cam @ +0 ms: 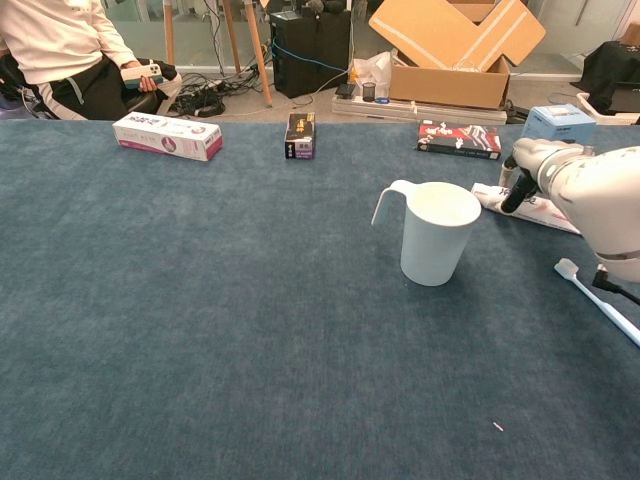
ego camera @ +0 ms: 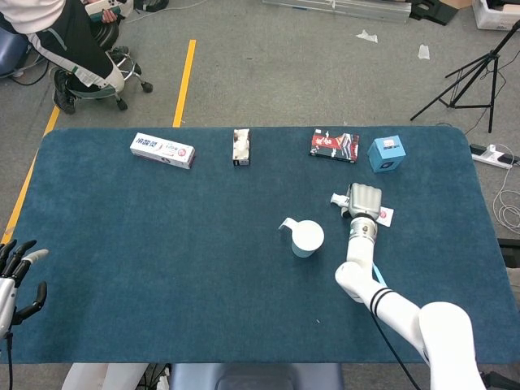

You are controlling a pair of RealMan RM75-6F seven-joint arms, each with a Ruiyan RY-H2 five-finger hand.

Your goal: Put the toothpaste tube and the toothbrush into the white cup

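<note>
The white cup (ego camera: 307, 238) (cam: 436, 232) stands upright and empty right of the table's middle. Just right of it the toothpaste tube (ego camera: 337, 199) (cam: 488, 196) lies flat on the blue cloth. My right hand (ego camera: 364, 200) (cam: 534, 160) lies on top of the tube, fingers curled over its far side and the dark-tipped thumb on its near side. The toothbrush (cam: 592, 292) lies on the cloth near my right forearm, bristle head toward the cup. My left hand (ego camera: 16, 272) hangs off the table's near left corner, fingers apart, holding nothing.
Along the far edge stand a white toothpaste box (ego camera: 162, 150), a small dark box (ego camera: 241, 147), a red-and-black packet (ego camera: 334, 145) and a blue cube (ego camera: 386, 153). A seated person (ego camera: 73, 41) is beyond the far left corner.
</note>
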